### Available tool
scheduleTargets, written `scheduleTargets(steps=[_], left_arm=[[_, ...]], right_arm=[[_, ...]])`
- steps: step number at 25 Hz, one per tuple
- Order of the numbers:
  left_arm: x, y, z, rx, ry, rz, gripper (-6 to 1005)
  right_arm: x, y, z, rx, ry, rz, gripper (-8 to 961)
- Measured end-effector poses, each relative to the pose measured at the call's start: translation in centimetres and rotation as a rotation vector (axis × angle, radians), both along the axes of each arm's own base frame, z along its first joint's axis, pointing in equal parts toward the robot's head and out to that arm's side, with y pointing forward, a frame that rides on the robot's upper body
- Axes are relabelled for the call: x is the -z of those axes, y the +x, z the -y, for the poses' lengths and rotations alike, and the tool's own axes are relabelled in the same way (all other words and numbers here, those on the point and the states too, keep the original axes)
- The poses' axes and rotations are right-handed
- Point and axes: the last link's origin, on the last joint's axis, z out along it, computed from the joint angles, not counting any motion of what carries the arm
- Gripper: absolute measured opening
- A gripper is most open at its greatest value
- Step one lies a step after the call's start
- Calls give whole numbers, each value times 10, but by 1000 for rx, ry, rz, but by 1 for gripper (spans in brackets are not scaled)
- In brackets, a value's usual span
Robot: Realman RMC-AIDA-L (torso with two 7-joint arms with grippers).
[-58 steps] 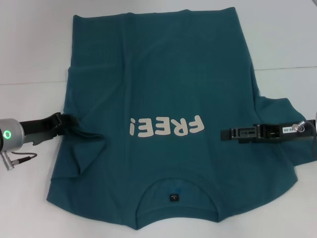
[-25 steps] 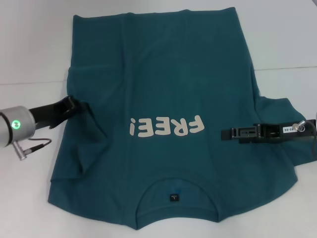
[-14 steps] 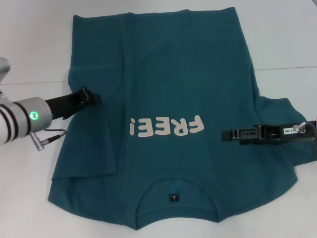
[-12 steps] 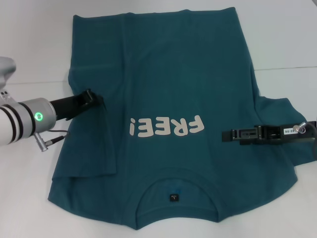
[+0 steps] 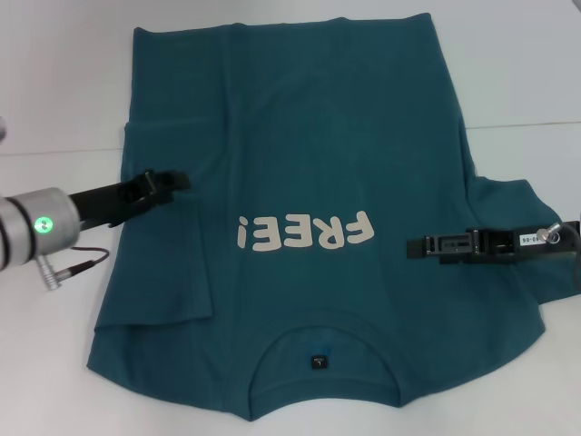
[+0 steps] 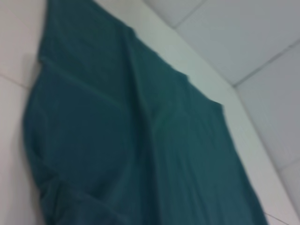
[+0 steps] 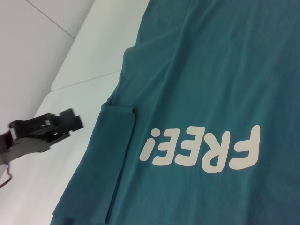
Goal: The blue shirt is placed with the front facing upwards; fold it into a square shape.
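Left claw (image 5: 168,180): black, slim, on a silver cylindrical wrist with black bands, a green indicator light (lit) and a thin dark cable. Right claw (image 5: 427,246): black, flat, slotted body bearing a white label and silver screw.

blue shirt (image 5: 300,136): showing plain dark teal-blue | lettering "FREE!" (image 5: 305,232): appearing white | neck label (image 5: 318,362): showing dark | table (image 5: 54,82): showing white | left gripper (image 5: 172,180), right gripper (image 5: 416,247): appearing black
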Motion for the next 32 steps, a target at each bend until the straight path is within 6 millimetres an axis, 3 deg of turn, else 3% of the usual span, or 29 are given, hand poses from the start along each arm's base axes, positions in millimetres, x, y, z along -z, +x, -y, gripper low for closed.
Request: scheduleTargets(steps=[6, 11, 16, 22, 26, 32], left_arm=[[-27, -10, 32, 116, -52, 27, 459], [-46, -16, 78, 278, -140, 25, 645], [-40, -26, 116, 330, -250, 44, 752], [-24, -35, 147, 321, -307, 94, 752], [-18, -36, 156, 318, -293, 134, 751], [-20, -30, 159, 348, -280, 198, 751]], right_arm=[[0, 0, -1, -13, 7, 8, 938], [-5, 0, -3, -64, 51, 7, 938], [-9, -2, -3, -90, 70, -2, 938], [-18, 1, -2, -84, 97, -16, 938], [-31, 6, -2, -64, 110, -29, 938], [-72, 31, 4, 57, 151, 5, 937]])
